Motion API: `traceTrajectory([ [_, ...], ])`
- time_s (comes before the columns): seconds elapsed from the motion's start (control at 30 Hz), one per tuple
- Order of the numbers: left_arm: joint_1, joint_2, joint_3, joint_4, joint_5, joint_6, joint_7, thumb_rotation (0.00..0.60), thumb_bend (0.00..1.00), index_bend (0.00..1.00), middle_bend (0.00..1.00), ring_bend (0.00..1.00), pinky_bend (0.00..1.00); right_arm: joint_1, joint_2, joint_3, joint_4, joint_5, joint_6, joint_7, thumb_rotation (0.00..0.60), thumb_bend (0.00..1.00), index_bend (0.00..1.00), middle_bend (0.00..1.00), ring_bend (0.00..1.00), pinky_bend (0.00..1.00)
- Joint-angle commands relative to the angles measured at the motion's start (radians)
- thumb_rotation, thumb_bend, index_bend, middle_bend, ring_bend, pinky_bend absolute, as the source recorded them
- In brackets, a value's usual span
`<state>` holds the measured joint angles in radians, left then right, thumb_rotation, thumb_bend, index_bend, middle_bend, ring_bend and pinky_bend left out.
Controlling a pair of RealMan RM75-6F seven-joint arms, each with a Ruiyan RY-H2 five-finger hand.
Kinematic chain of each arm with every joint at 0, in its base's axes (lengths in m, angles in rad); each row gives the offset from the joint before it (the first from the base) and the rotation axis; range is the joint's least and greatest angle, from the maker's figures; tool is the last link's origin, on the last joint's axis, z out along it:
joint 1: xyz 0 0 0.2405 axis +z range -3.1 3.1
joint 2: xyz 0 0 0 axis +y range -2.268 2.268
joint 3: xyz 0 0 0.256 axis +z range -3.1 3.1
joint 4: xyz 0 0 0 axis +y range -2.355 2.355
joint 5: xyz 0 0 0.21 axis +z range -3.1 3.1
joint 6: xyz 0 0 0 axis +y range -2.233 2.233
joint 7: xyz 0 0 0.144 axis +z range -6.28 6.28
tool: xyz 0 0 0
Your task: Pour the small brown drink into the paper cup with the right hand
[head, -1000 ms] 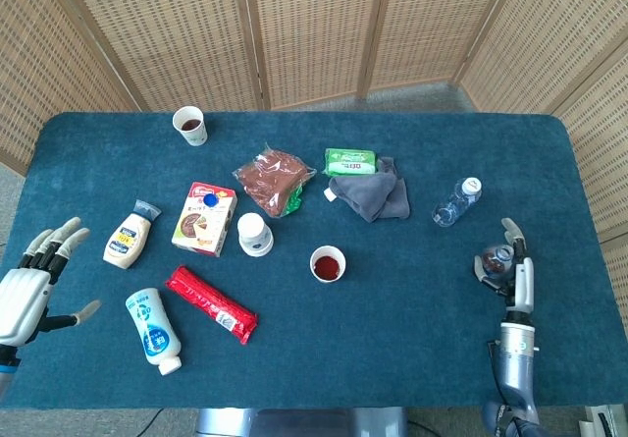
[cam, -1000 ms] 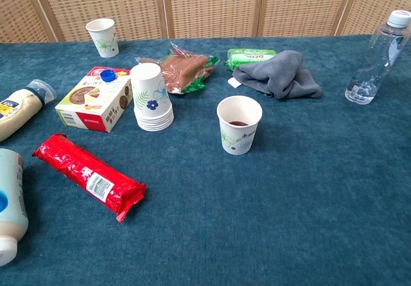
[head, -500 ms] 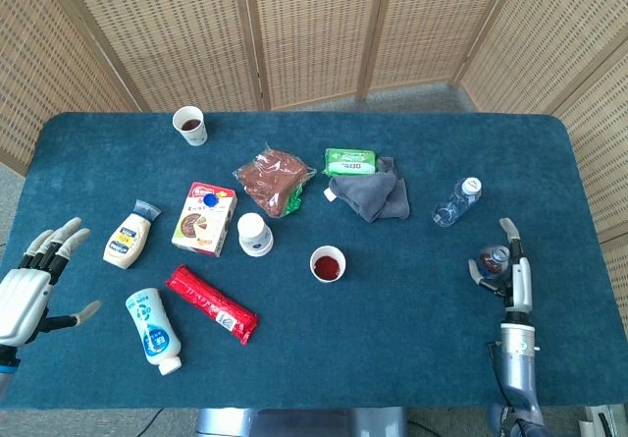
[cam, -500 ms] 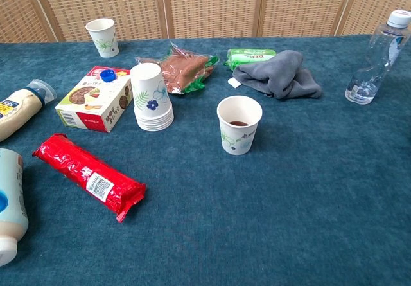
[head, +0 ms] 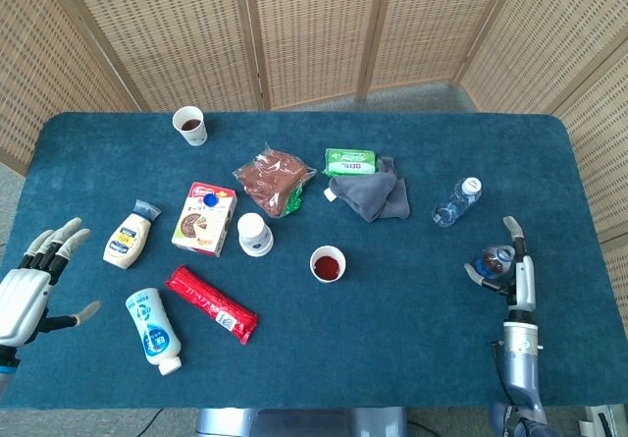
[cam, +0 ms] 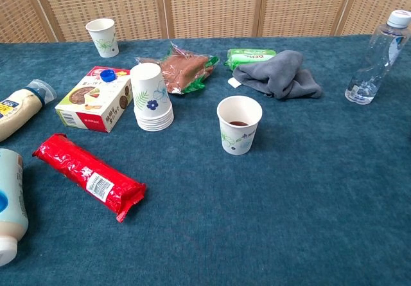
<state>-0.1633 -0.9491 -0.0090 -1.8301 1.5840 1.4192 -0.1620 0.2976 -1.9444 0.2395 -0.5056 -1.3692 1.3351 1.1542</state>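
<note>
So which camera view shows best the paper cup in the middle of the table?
The chest view shows the paper cup best: it is large there, upright, with its printed side and the dark liquid at its bottom visible. The head view shows the same cup only from above, small, as a white rim around reddish-brown liquid.

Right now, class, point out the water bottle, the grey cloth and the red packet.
water bottle [cam: 379, 54], chest view, clear body
grey cloth [head: 371, 195], head view, middle fold
red packet [cam: 87, 176], chest view, wrapper middle
</note>
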Motion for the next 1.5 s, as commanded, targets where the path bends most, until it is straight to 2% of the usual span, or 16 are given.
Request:
traceTrajectory([
  [0.03,0.000,0.000,0.000,0.000,0.001,0.000,0.000,0.600,0.26,0.00,0.00,0.00,0.00,-0.003,0.008,0.001,-0.012,0.000,0.006,-0.010,0.600,0.08,0.00,0.00,0.00,0.00],
  [0.57,0.002,0.004,0.002,0.002,0.008,0.007,-0.012,0.600,0.25,0.00,0.00,0.00,0.00,-0.019,0.056,0.009,-0.097,-0.004,0.061,-0.081,0.600,0.07,0.00,0.00,0.00,0.00],
  [0.77,0.004,0.008,0.003,0.005,0.014,0.014,-0.028,0.600,0.26,0.00,0.00,0.00,0.00,-0.026,0.091,0.017,-0.164,-0.011,0.102,-0.100,0.600,0.06,0.00,0.00,0.00,0.00],
  [1.03,0.009,0.017,0.007,0.010,0.026,0.027,-0.053,0.600,0.26,0.00,0.00,0.00,0.00,-0.042,0.181,0.030,-0.333,-0.037,0.187,-0.161,0.600,0.06,0.00,0.00,0.00,0.00],
  [1.17,0.011,0.020,0.007,0.013,0.028,0.031,-0.063,0.600,0.26,0.00,0.00,0.00,0.00,-0.048,0.239,0.036,-0.450,-0.048,0.213,-0.214,0.600,0.06,0.00,0.00,0.00,0.00],
  [1.5,0.011,0.018,0.010,0.013,0.036,0.033,-0.057,0.600,0.26,0.00,0.00,0.00,0.00,-0.071,0.349,-0.006,-0.635,-0.110,0.233,-0.245,0.600,0.06,0.00,0.00,0.00,0.00],
])
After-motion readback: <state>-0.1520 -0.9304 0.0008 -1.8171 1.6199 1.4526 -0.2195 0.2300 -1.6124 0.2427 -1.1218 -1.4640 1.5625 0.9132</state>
